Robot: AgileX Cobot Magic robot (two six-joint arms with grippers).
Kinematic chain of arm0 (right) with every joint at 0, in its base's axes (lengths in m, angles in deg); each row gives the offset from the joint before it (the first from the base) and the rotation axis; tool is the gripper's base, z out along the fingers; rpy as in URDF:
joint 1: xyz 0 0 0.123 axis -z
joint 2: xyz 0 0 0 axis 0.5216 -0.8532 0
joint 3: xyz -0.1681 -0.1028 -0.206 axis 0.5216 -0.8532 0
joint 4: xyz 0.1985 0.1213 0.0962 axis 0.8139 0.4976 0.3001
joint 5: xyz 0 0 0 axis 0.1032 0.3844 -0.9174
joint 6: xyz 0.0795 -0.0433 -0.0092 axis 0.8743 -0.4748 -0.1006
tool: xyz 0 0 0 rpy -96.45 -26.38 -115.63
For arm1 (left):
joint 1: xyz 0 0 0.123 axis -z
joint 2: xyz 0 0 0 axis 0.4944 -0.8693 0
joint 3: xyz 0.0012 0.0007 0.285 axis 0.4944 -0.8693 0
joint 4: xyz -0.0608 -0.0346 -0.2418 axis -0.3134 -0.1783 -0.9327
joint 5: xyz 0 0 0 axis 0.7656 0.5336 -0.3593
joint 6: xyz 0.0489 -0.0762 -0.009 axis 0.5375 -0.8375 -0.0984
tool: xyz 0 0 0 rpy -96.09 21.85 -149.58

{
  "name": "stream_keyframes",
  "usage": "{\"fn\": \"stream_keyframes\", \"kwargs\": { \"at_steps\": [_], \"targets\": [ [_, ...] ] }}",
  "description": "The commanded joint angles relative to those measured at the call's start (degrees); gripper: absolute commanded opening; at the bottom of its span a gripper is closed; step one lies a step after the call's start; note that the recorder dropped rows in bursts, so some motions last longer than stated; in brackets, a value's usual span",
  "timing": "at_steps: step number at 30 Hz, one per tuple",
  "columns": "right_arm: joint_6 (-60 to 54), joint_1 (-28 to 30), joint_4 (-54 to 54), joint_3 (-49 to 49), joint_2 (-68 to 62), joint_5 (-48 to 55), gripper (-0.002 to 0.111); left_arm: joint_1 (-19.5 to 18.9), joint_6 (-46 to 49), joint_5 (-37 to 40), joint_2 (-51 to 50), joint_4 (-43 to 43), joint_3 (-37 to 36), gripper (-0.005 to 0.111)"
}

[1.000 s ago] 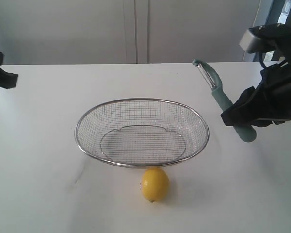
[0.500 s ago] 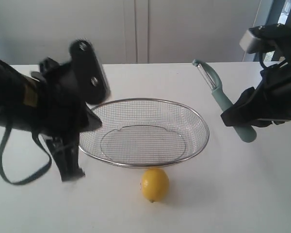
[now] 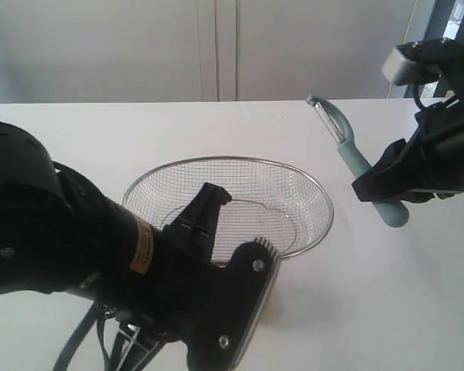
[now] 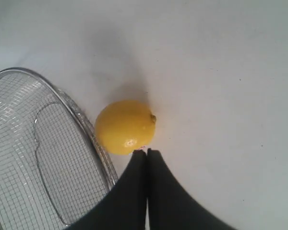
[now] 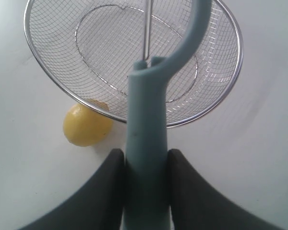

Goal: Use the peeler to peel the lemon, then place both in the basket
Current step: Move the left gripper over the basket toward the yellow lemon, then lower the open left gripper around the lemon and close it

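The white table (image 3: 77, 139) is carrying the wire basket (image 3: 240, 158) before pale grey wall panels (image 3: 294, 46). The left gripper (image 4: 146, 154), jaws pressed together on nothing, is hanging beside the lemon (image 4: 125, 127), which is lying against the basket's rim. At the basket's 3 o'clock, the right gripper (image 3: 379, 189) is clamping the peeler (image 3: 348, 147) aloft.

Light is bright, even and diffuse; the white worktop (image 3: 402, 309) nearly washes out. In the exterior view the left arm (image 3: 77, 255) fills the lower left of the frame, dark and soft-edged, too near for sharp focus. The lemon (image 4: 125, 127) is crisp in the left wrist view, with a small glare spot and a faint grey shadow. The basket (image 5: 57, 48) rim glints; the peeler (image 5: 146, 143) handle looks slightly soft.
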Motion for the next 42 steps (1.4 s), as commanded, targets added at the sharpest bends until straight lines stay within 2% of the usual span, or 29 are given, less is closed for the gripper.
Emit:
{"fn": "stream_keyframes", "kwargs": {
  "at_steps": [1,4,6,9,11,13,15,17,20,22,24,31,33,35,39,42],
  "targets": [
    [-0.5,0.3,0.4,-0.1,0.1,0.1,0.000,1.0,7.2,-1.0,-1.8,-0.8,0.2,0.000],
    [-0.5,0.3,0.4,-0.1,0.1,0.1,0.000,1.3,15.5,-1.2,-3.1,-1.1,0.2,0.000],
    [-0.5,0.3,0.4,-0.1,0.1,0.3,0.000,1.3,14.1,-2.8,-3.7,-3.5,0.2,0.000],
    [-0.5,0.3,0.4,-0.1,0.1,0.3,0.000,1.3,1.6,-7.3,-3.8,-11.4,0.2,0.000],
    [-0.5,0.3,0.4,-0.1,0.1,0.4,0.000,1.3,-12.2,-11.3,-3.8,-18.5,0.2,0.000],
    [-0.5,0.3,0.4,-0.1,0.1,0.9,0.000,1.3,-24.4,-12.3,-3.8,-23.7,0.2,0.000],
    [-0.5,0.3,0.4,-0.1,0.1,1.0,0.000,1.3,-32.4,-11.9,-3.8,-25.7,0.2,0.000],
    [-0.5,0.3,0.4,-0.1,0.1,1.1,0.000,1.3,-38.3,-11.2,-3.8,-25.9,0.2,0.001],
    [-0.5,0.3,0.4,-0.1,0.1,1.3,0.000,1.3,-46.4,-11.1,-3.8,-25.9,0.2,0.012],
    [-0.5,0.3,0.4,-0.1,0.1,1.4,0.000,1.3,-48.4,-10.2,-3.8,-25.9,0.2,0.021],
    [-0.5,0.3,0.4,-0.1,0.1,1.4,0.000,1.3,-48.5,-9.0,-3.8,-25.9,0.2,0.024],
    [-0.5,0.3,0.4,-0.1,0.1,1.4,0.000,1.3,-57.2,-4.9,-3.8,-23.1,0.2,0.023],
    [-0.5,0.3,0.4,-0.1,0.1,1.4,0.000,1.3,-61.9,-3.3,-3.6,-20.4,-0.5,0.013],
    [-0.5,0.3,0.4,-0.1,0.1,1.7,0.000,1.3,-65.7,-3.4,-2.7,-18.6,-2.3,0.000],
    [-0.5,0.3,0.5,-0.1,0.1,2.4,0.000,1.3,-73.8,-7.5,0.1,-16.4,-8.4,0.000],
    [-0.5,0.3,0.5,-0.1,0.1,2.4,0.000,1.3,-80.0,-16.0,2.5,-15.8,-15.1,0.000]
  ]
}}
